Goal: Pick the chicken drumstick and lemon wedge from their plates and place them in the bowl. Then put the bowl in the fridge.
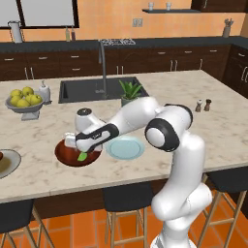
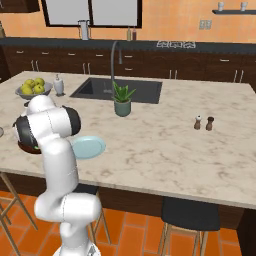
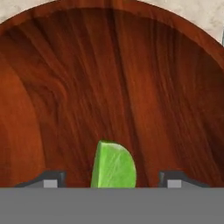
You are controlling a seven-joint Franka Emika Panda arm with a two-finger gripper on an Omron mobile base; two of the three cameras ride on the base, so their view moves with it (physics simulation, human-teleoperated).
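The dark wooden bowl (image 1: 63, 154) (image 3: 112, 78) sits on the island counter, near its front edge. My gripper (image 1: 80, 148) (image 3: 113, 179) hangs low over the bowl, jaws spread wide. The green lemon wedge (image 1: 82, 156) (image 3: 113, 164) lies inside the bowl between my fingertips, with a gap on each side. The pale blue plate (image 1: 125, 147) (image 2: 88, 147) stands bare just right of the bowl. The grey plate (image 1: 6, 163) is cut off by the frame's left edge, and a reddish-brown sliver there may be the chicken drumstick. The fridge is out of view.
A grey footed fruit bowl (image 1: 23, 102) with yellow-green fruits stands at the back left beside a soap bottle (image 1: 44, 91). Behind the bowl lie the sink (image 1: 92, 89) with its tap and a potted plant (image 1: 130, 93). Two shakers (image 1: 203, 105) stand right. Stools (image 1: 123, 201) sit under the counter.
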